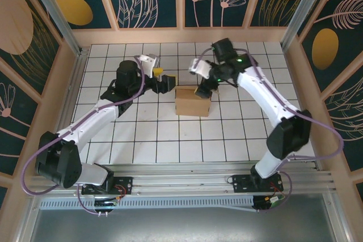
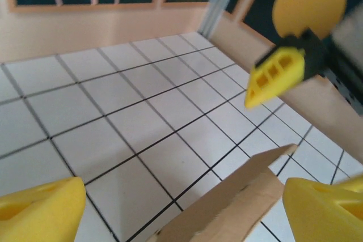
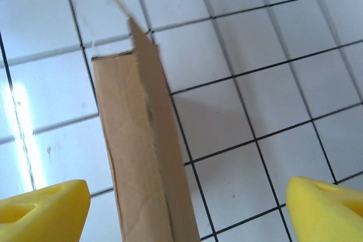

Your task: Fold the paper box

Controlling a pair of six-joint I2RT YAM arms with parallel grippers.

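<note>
Overhead, the paper box [image 1: 193, 101] stands whole. Wrist views show its raw edge between the wide-spread left gripper [image 2: 181, 208] and right gripper [image 3: 184, 208].

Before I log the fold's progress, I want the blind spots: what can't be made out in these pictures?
Top external: the paper box is small; its creases are unreadable, and the right gripper covers its far right corner.
Left wrist: the bottom edge cuts the box off; the right gripper's finger beyond is blurred.
Right wrist: the bottom edge cuts off the box's lower part.
</note>
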